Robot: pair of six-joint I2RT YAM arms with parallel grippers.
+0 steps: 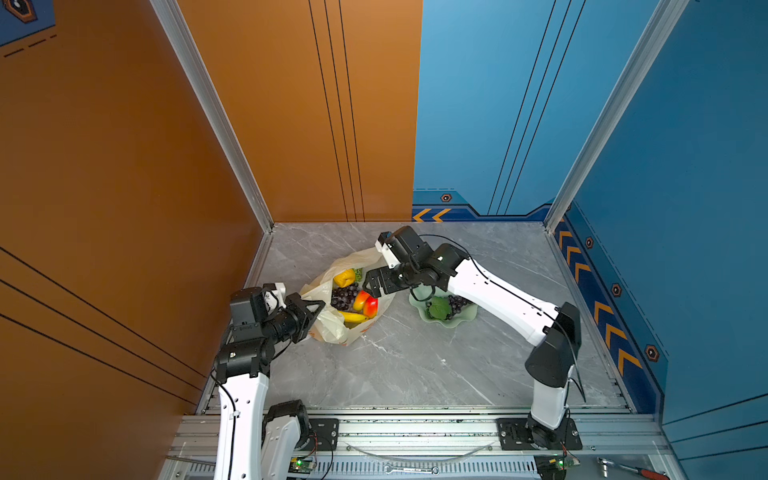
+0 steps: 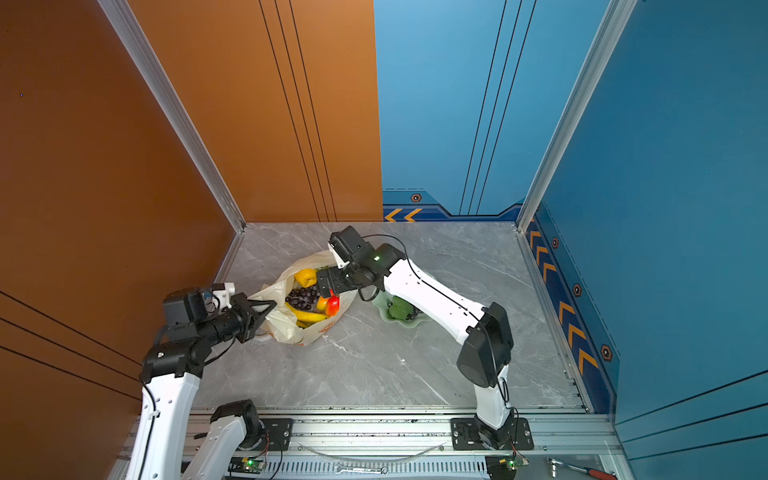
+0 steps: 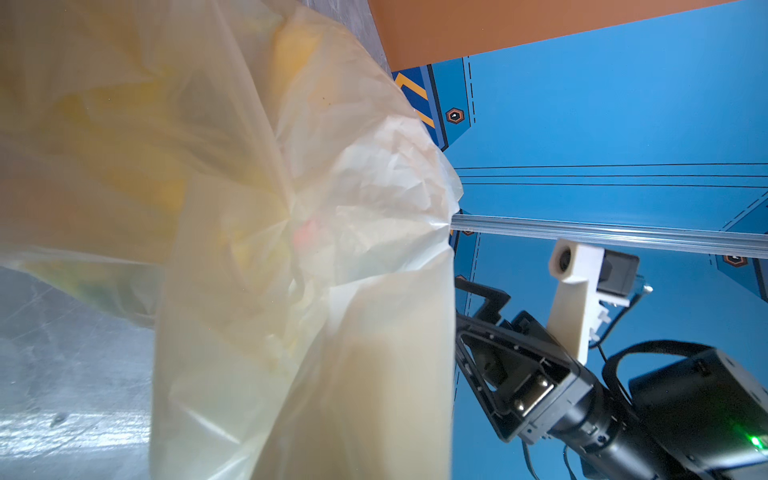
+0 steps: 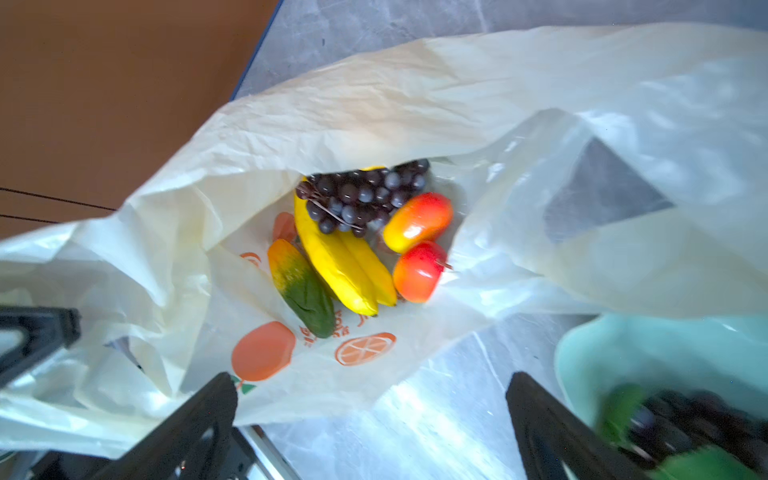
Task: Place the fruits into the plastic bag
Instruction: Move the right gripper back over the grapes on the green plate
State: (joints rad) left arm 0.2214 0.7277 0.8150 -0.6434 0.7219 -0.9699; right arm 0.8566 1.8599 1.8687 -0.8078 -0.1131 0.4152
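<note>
Crinkly translucent plastic bag (image 4: 374,104), mouth open | smooth banana bunch (image 4: 345,266), beaded purple grape cluster (image 4: 361,195) inside | left gripper (image 1: 319,306) pinches bag rim | right gripper (image 4: 372,380) spread wide, empty

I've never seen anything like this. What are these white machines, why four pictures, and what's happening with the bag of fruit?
These are two robot arms at the near edge of a table. Two pictures look down from a twin camera overhead; the other two come from a camera on each arm's wrist. On the table lie a plastic bag and a pale green dish. The left end effector, the pincer at that arm's tip, is shut on the plastic bag's edge. The right end effector hangs open and empty by the bag's mouth. Inside are bananas, dark grapes and red-yellow pieces. Another grape cluster lies in the dish.
</note>
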